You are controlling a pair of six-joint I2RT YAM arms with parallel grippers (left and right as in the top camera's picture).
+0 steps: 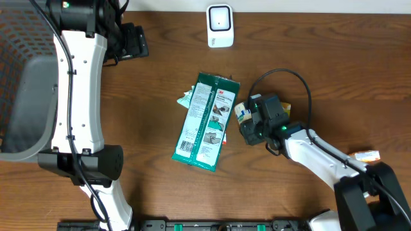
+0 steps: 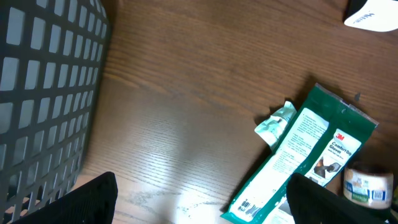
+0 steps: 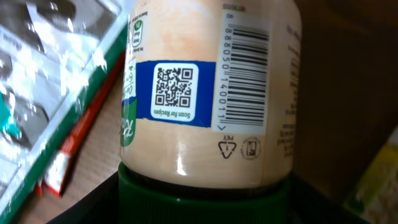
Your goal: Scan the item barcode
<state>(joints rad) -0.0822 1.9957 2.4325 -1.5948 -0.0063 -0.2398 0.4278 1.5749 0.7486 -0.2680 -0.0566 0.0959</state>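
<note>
Counting one green packet, one bottle; left end effector apart, right end effector unclear.

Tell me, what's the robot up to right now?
Left hand open, empty. Right hand at bottle, grip unclear. Barcode showing. Glove pack beside it.

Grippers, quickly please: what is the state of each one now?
Left gripper: open, holding nothing.
Right gripper: its fingers are around the bottle; whether they grip it cannot be told.
</note>
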